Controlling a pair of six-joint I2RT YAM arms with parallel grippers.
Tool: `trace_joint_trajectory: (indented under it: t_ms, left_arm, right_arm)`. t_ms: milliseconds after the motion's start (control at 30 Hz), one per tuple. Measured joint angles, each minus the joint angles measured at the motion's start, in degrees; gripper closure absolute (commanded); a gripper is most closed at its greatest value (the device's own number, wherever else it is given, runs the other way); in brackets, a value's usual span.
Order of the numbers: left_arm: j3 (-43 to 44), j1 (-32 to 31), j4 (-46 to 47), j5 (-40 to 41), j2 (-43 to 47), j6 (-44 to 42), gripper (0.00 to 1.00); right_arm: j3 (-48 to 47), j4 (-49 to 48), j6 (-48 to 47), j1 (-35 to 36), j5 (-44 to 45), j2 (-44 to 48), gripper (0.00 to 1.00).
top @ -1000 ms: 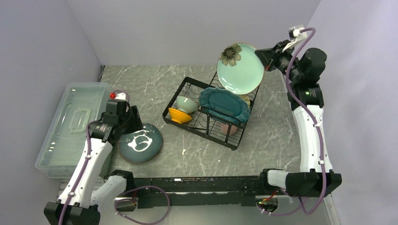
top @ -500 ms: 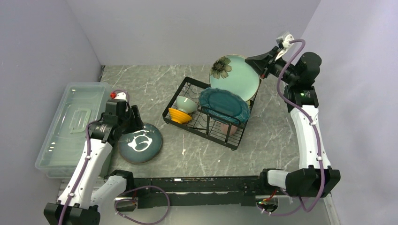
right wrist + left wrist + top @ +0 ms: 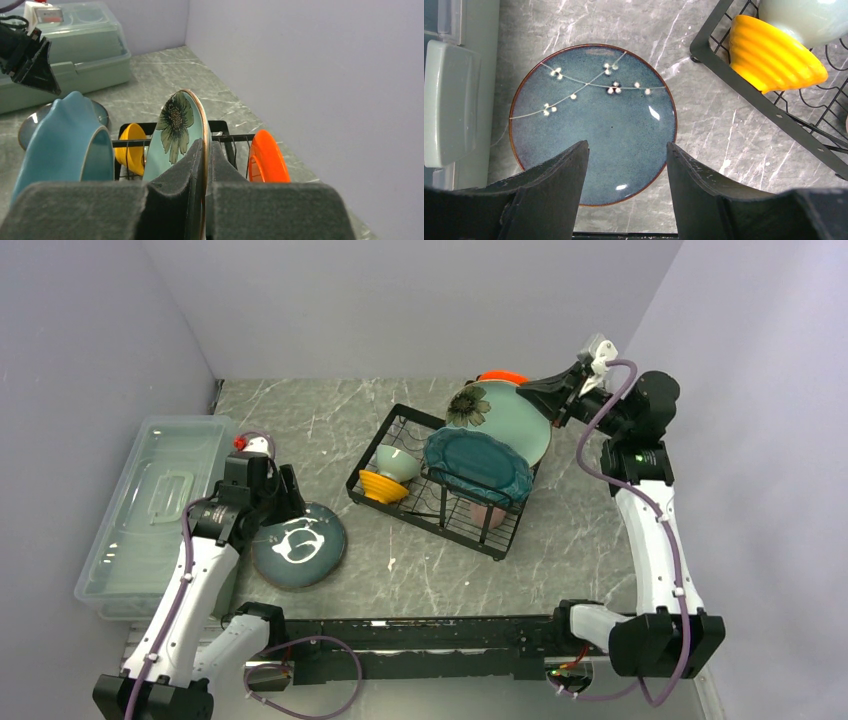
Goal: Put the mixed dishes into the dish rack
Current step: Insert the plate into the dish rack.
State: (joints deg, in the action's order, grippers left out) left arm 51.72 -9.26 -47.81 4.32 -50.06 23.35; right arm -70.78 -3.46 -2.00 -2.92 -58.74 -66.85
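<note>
My right end effector [image 3: 205, 150] is pinching the rim of the pale teal flower plate [image 3: 176, 131]. The plate stands on edge at the far side of the dish rack [image 3: 372, 450], between the scalloped teal plate [image 3: 478, 464] and the orange-red plate [image 3: 267, 160]. My left end effector [image 3: 626, 155] is partly open above the dark blue plate [image 3: 594, 120], which lies flat on the surface [image 3: 704, 130] beside the rack.

— Where is there room to pass?
— Over the bare table [image 3: 420, 575] on the near side of the dish rack [image 3: 375, 445], and to its right.
— And in the way?
— The lidded bin [image 3: 150, 500] just left of the blue plate [image 3: 310, 558]. The scalloped teal plate [image 3: 478, 465], flowered plate [image 3: 510, 420] and orange-red plate [image 3: 503, 376] crowd the rack's right end.
</note>
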Motion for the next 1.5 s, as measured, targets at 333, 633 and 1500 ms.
trace_joint_trajectory:
  t_ms: [333,633,1500]
  left_arm:
    - [-0.02,-0.22,0.0,0.0,0.07,0.0,0.36]
    - [-0.04,-0.22,0.0,-0.02,0.52,-0.02,0.36]
    - [-0.72,-0.33,0.02,-0.07,0.74,-0.11,0.35]
  right_arm:
    - [5.57,-2.38,-5.4,0.72,-0.42,6.8,1.0]
    - [7.91,-2.32,-7.72,3.8,0.48,9.77,1.0]
    - [11.15,2.97,-12.63,13.35,18.51,16.39,0.66]
